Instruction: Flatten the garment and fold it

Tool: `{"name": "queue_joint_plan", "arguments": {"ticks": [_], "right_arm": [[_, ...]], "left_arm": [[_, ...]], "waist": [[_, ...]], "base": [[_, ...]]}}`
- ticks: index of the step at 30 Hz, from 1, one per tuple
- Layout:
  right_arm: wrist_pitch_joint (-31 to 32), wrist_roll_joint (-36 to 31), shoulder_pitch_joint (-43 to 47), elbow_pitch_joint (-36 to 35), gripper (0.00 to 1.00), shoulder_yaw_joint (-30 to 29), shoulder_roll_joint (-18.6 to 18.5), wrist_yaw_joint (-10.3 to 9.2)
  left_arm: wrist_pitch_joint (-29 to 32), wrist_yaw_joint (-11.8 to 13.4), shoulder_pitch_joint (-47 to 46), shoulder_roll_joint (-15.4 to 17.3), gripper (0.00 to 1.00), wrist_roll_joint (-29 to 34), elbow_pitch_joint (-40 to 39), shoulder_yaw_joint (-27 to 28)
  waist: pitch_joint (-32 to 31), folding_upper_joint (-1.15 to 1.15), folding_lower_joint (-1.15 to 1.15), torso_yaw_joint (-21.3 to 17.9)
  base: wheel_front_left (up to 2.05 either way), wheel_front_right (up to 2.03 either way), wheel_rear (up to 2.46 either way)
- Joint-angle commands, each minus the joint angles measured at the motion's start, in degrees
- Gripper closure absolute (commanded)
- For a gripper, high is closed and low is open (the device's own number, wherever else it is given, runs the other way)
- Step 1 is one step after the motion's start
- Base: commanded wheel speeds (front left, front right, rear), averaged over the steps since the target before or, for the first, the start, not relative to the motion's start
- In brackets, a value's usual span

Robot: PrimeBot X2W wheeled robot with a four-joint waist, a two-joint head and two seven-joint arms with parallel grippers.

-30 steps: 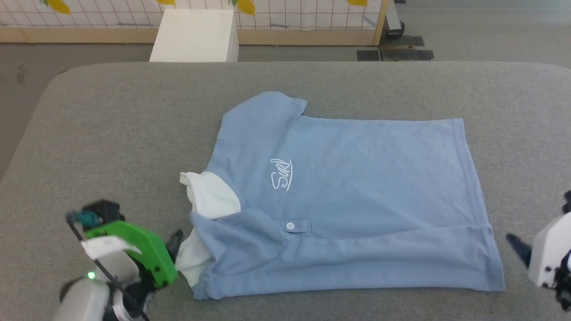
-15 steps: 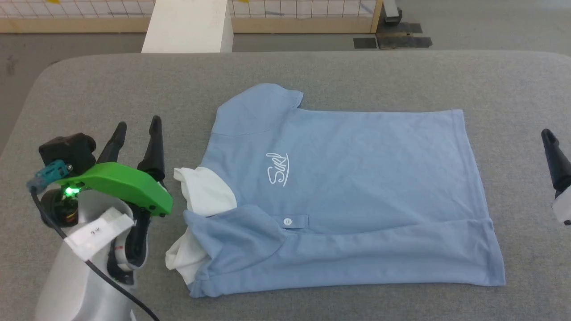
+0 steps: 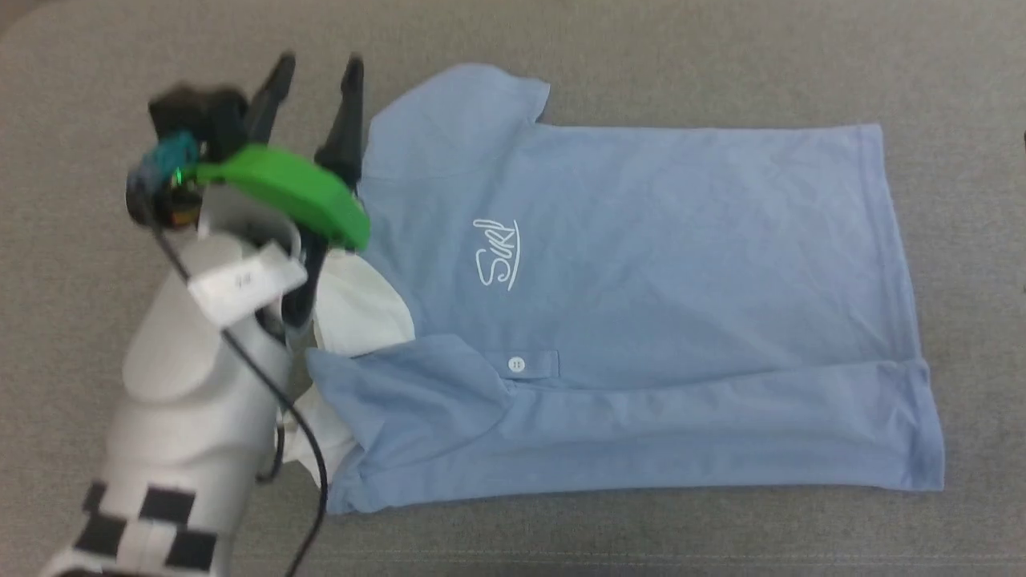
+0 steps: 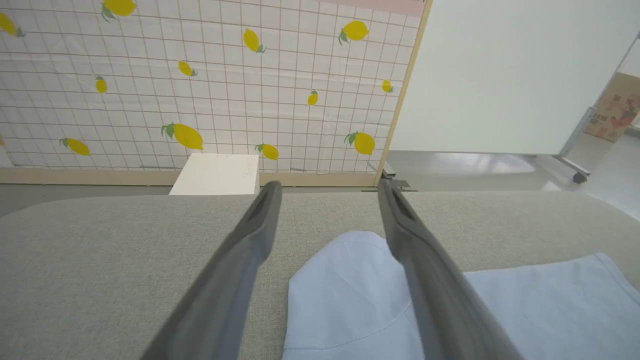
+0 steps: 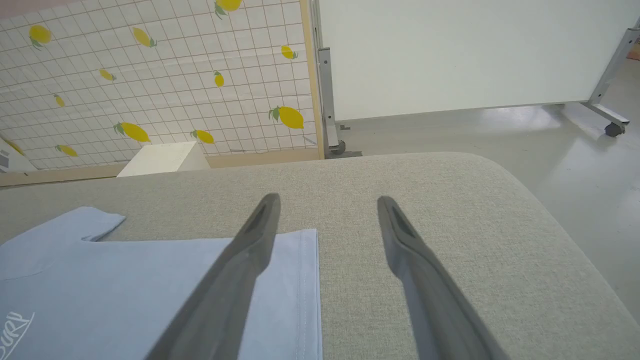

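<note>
The light blue garment point(image 3: 641, 304) lies spread on the grey bench point(image 3: 641, 48), with its white collar point(image 3: 361, 304) at the left, its hem at the right and its near edge folded over. The left pincer point(image 3: 319, 64) stands wide and empty just beside the far sleeve point(image 3: 457, 112). The right pincer point(image 5: 328, 200), also wide and empty, hovers by the far right hem corner.

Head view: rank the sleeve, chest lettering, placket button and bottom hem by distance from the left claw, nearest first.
From the left claw:
1. sleeve, right beside the fingers, at the top.
2. chest lettering, mid-chest, lower right of the claw.
3. placket button, below the lettering.
4. bottom hem, far right edge.
</note>
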Motion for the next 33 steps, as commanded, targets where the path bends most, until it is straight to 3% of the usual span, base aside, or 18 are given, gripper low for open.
{"name": "queue_joint_plan", "arguments": {"ticks": [1,7,12,16,22,23,24,25,27,33], "right_arm": [[-0.37,-0.03,-1.58,-0.57,0.0,0.35,-0.16,-0.09],[0.24,0.07,-4.66,-1.86,0.0,2.34,-0.07,-0.09],[-0.01,0.28,-5.33,-2.52,0.0,3.56,0.73,-0.09],[-0.37,0.33,-4.68,-2.4,0.0,3.56,1.06,-0.09],[-0.97,0.39,-3.83,-2.33,0.0,2.69,1.04,-0.09],[-0.93,0.43,-3.76,-2.48,0.0,2.57,1.04,-0.09],[-0.85,0.43,-3.74,-2.62,0.0,2.47,1.0,-0.09],[-0.69,0.42,-3.81,-2.79,0.0,2.36,0.9,-0.09],[-0.33,0.27,-4.17,-3.12,0.0,2.2,0.5,-0.09],[3.61,-1.04,-6.91,-3.28,0.0,3.54,-1.99,-0.09]], "left_arm": [[0.63,-0.62,-4.07,-0.14,0.0,0.7,2.24,-0.34],[9.29,-0.19,-18.87,-1.04,0.0,0.22,13.79,-0.69],[27.58,2.2,-27.8,-1.16,0.0,-0.01,24.09,-2.71],[41.93,5.62,-32.02,-0.93,0.0,0.77,29.51,-4.61],[53.74,9.94,-33.15,-1.15,0.0,2.06,32.4,-6.87],[55.53,10.18,-32.81,-1.44,0.17,1.61,32.57,-6.82],[56.6,10.32,-32.52,-1.7,0.95,1.12,32.46,-6.61],[57.96,10.27,-32.08,-2.09,1.0,0.41,32.26,-6.37],[59.2,9.94,-31.47,-2.78,1.0,-1.08,31.1,-5.58],[56.47,8.83,-30.62,-3.68,1.0,-3.42,25.1,-3.97]], "waist": [[7.22,0.0,0.0,-1.05],[13.76,0.0,0.0,-3.19],[16.32,0.0,0.0,-4.66],[17.15,0.0,0.0,-4.9],[17.63,0.0,0.0,-4.78],[17.67,0.0,0.0,-4.73],[17.71,0.0,0.0,-4.66],[17.71,0.0,0.0,-4.53],[17.74,0.0,0.0,-4.18],[17.36,0.0,0.0,-2.73]], "base": [[0.0,0.0,0.0],[0.0,0.0,0.0],[0.0,0.0,0.0],[0.0,0.0,0.0],[0.0,0.0,0.0],[0.0,0.0,0.0],[0.0,0.0,0.0],[0.0,0.0,0.0],[0.0,0.0,0.0],[0.0,0.0,0.0]]}}
